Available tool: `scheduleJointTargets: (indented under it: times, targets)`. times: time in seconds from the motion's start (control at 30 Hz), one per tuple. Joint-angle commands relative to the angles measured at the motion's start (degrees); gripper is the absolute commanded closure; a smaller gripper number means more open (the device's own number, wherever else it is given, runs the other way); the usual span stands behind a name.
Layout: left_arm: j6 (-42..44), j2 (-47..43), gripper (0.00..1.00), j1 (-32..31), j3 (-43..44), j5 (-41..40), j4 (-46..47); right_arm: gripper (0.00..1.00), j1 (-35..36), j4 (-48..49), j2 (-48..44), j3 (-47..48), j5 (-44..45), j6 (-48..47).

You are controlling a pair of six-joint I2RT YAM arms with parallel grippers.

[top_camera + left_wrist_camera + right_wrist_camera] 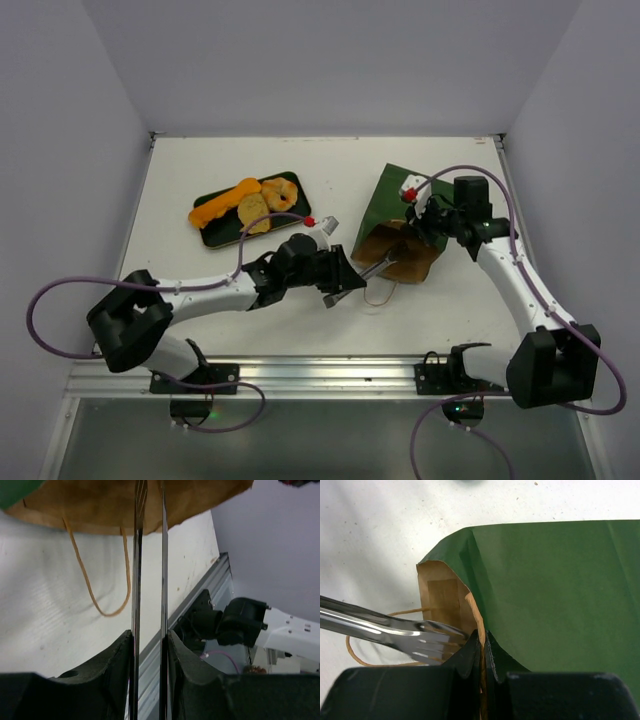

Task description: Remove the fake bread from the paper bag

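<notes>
The paper bag (395, 200) lies on its side right of centre, dark green outside, its brown mouth facing the near edge. My right gripper (425, 225) is shut on the bag's upper rim (481, 625), holding the mouth up. My left gripper (335, 285) holds metal tongs (372, 266), whose two blades (136, 580) reach into the brown mouth (100, 505). The tong tips (415, 640) are slightly apart at the opening. Fake bread rests on the tray: an orange loaf (225, 203), a tan slice (253, 210) and a golden roll (280, 190). Nothing shows inside the bag.
A dark green flat tray (215, 240) sits at the back left of the white table. A twine handle (95, 600) loops onto the table below the bag's mouth. The metal rail at the table's near edge (330, 372) runs just on the near side of my left arm.
</notes>
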Motion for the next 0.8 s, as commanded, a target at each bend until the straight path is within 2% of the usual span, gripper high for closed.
scheduleJointTargets:
  times: [0.0, 0.33, 0.77]
  targets:
    - [-1.93, 4.64, 0.64, -0.32, 5.29, -3.95, 6.96, 1.0, -0.35, 3.22, -2.45, -1.16, -1.37, 2.87]
    - [-3.87, 19.4, 0.58, -0.32, 14.08, -6.77, 11.26, 1.0, -0.35, 7.26, -3.06, -1.96, -0.66, 8.07]
    - [-2.91, 28.03, 0.53, -0.32, 22.52, -6.94, 12.06, 1.0, -0.35, 8.15, -3.24, -2.48, -1.8, 9.39]
